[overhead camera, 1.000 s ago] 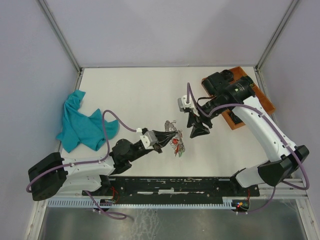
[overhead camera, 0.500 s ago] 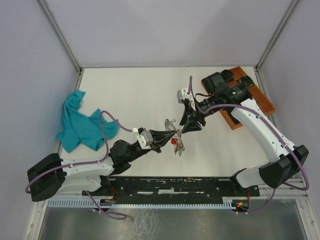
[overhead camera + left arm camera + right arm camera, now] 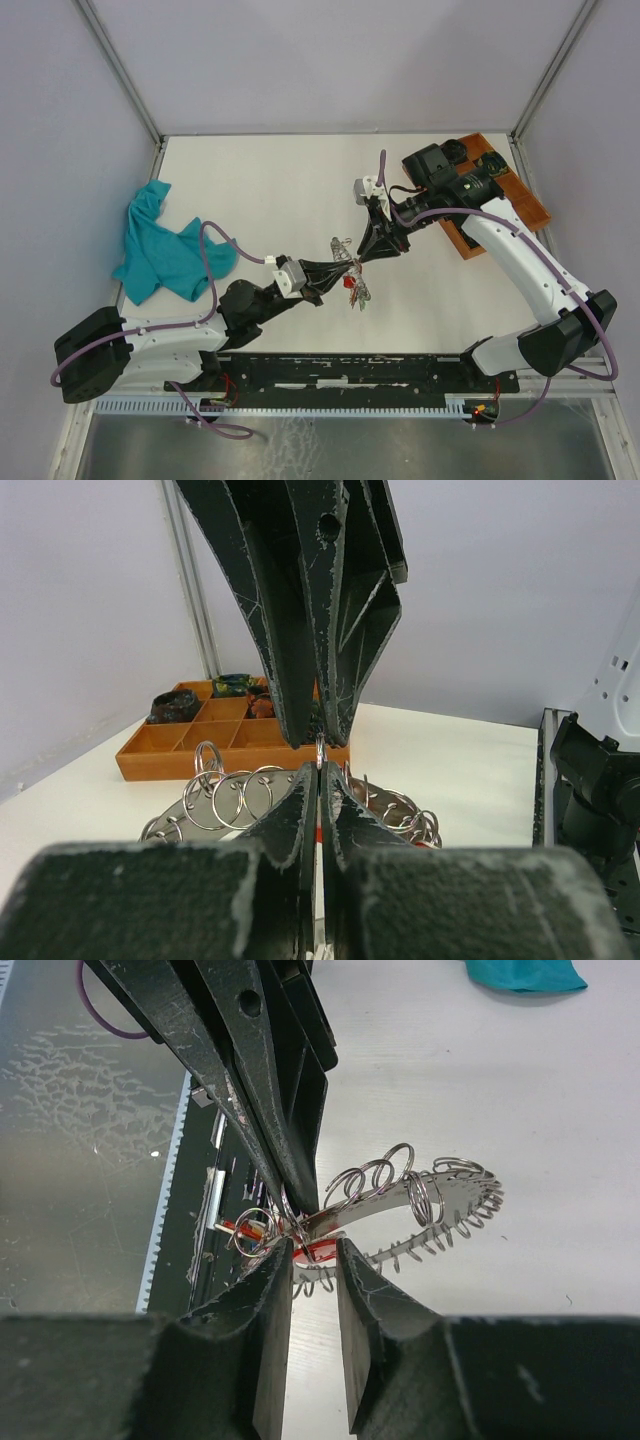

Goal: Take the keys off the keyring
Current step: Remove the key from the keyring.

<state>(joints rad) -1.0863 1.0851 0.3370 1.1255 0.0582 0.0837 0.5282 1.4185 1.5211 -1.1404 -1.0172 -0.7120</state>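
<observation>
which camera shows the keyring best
The right wrist view: the keyring curves across open table, with its small wire loops and a red tag sharp and close. The left wrist view shows only some of its loops, low and partly hidden. The top view shows it tiny, without detail.

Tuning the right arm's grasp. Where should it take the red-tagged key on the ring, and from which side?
Probably grip the red-tagged key by its tag, which hangs just under the keyring beside the left gripper's pinch. Come from the side facing that gripper, jaws straddling the tag: it dangles clear there, while small loops crowd the ring's top edge.
</observation>
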